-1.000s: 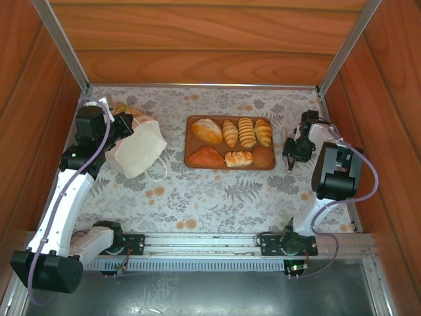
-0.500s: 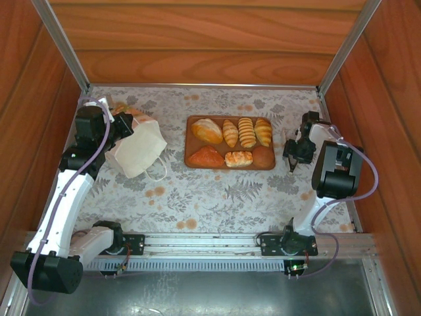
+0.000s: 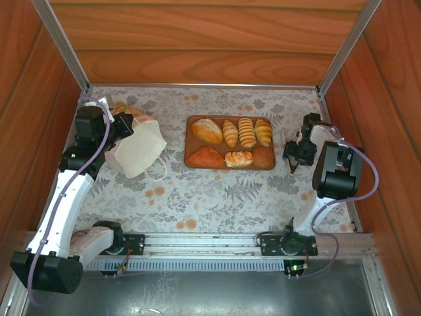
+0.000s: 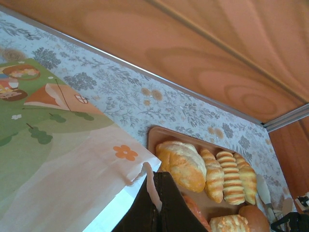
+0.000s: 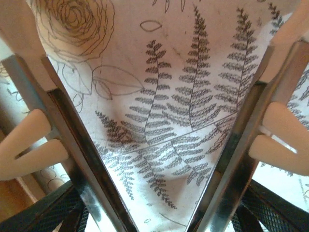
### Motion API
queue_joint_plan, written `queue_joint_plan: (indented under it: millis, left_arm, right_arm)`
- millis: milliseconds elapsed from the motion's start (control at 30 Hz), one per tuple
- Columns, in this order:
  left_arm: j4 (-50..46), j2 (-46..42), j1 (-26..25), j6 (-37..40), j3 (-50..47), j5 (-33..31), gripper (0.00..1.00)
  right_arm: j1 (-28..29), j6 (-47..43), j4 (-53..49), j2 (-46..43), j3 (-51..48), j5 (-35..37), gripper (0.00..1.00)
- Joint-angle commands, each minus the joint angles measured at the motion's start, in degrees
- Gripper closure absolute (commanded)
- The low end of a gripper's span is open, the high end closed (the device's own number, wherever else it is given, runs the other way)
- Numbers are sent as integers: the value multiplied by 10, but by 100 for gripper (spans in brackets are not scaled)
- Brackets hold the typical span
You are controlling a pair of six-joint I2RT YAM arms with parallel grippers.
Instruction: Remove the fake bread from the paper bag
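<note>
Left hand is pinched shut on the edge of the one paper bag, which it holds up, tipped over, above the left of the worktop. Seven pieces of fake bread sit on one brown tray at the centre, apart from the bag. Right hand, spread wide and holding nothing, points down just right of the tray, its arm folded at the elbow.

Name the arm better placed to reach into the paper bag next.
Right, probably. The right gripper is open and empty beside the tray, while the left gripper is shut on the paper bag's edge, holding it.
</note>
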Motion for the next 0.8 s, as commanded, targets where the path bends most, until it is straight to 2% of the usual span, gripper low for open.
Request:
queue_joint_plan:
  millis: [0,333,433,500,667,767]
  left_arm:
    - [9,-2,1,10,18,9,100]
    - [9,-5,1,11,18,8,100]
    - [9,-5,1,12,20,7,100]
    - [9,-5,1,12,22,7,100]
    - [10,2,2,13,32,5,100]
    - [11,5,2,13,38,4,100]
  right_arm:
    - [-7,9,-7,-24,-10,-28,24]
    - [-9,10,-15,-30,-20,-10,22]
    - [-9,19,-21,-63,-21,-11,22]
    - [-9,30,-23,-116,-26,-21,22]
    - [-6,65,-9,-251,-43,-132,27]
    - [9,120,38,-326,-62,-291,35]
